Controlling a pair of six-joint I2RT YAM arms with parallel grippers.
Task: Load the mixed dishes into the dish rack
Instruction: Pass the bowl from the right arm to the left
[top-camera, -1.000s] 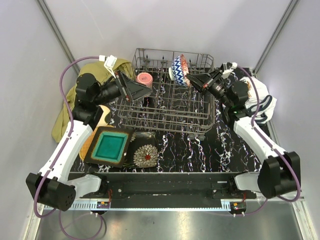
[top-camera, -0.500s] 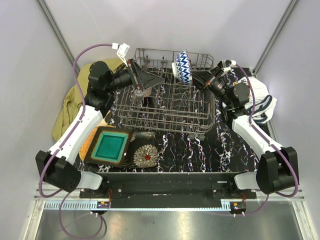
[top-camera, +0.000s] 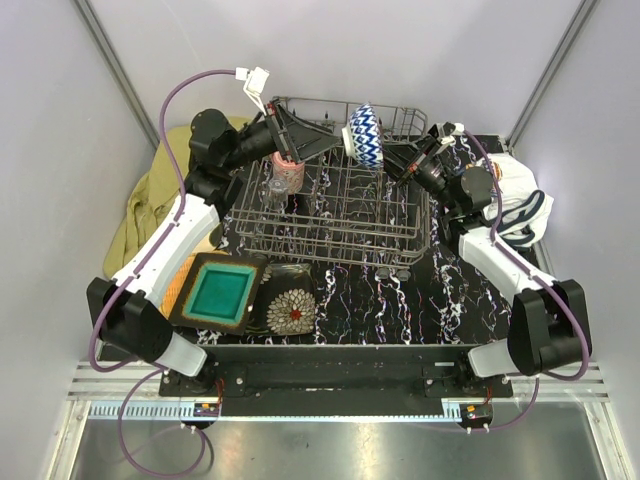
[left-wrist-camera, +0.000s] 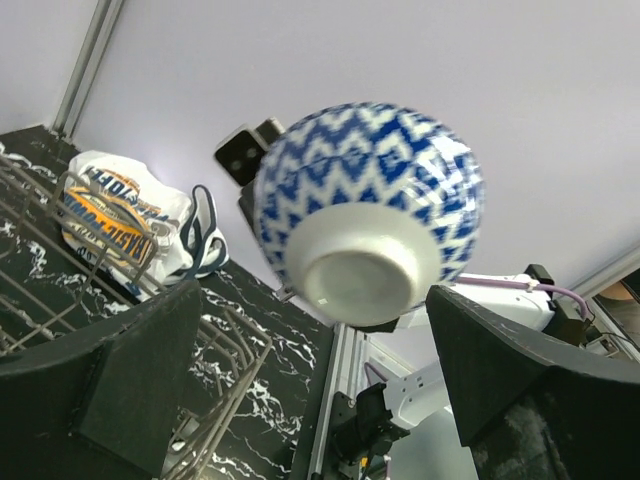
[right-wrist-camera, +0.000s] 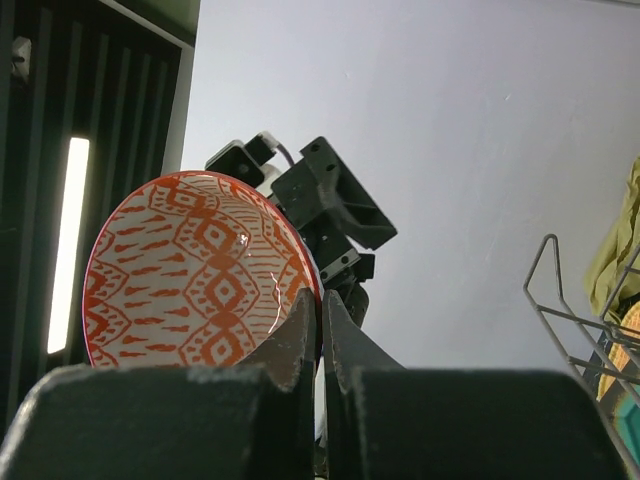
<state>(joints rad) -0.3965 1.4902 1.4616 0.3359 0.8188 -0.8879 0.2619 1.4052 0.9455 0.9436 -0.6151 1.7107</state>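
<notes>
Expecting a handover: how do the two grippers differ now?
The left gripper is open and empty; the right gripper is shut on the bowl at its rim. The left gripper faces the bowl's foot; the right gripper, its edge. Both hover above the dish rack.

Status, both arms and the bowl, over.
Right gripper shut on bowl rim, above dish rack far end. Left gripper open, empty, facing bowl. Nothing between.

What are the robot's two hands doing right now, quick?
Left gripper: open, holding nothing.
Right gripper: closed on the rim of the patterned bowl.
</notes>
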